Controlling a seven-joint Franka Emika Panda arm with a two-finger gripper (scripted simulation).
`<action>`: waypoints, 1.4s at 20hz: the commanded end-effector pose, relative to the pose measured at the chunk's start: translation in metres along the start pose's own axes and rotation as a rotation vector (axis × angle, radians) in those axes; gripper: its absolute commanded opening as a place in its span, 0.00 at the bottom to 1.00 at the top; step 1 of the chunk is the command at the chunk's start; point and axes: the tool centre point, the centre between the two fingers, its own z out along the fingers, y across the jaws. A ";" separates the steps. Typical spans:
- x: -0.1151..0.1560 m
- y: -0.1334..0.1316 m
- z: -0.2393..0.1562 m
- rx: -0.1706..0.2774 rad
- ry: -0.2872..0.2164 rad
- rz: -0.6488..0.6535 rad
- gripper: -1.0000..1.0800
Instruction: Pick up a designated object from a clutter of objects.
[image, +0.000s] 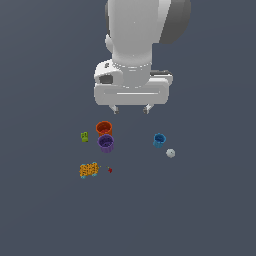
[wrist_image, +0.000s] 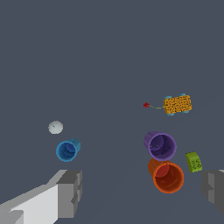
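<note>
Gripper (image: 131, 109) hangs above the floor near the centre of the exterior view, its two fingers spread wide with nothing between them. Just below it stands the purple cup (image: 105, 143), upright and seemingly touching the orange cup (image: 104, 128) above it, though the small render leaves that contact uncertain. A green block (image: 84, 136) sits just left of the pair. Lower left lies the orange-yellow bumpy block (image: 89, 170), with a tiny red piece (image: 110, 170) beside it. The blue cup (image: 159, 140) and pale grey ball (image: 170, 153) sit well apart to the right.
</note>
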 end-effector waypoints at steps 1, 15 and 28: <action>0.000 0.000 0.000 0.000 0.000 0.000 0.62; 0.003 -0.004 0.000 0.026 0.004 0.044 0.62; -0.018 0.055 0.091 0.113 -0.175 0.474 0.62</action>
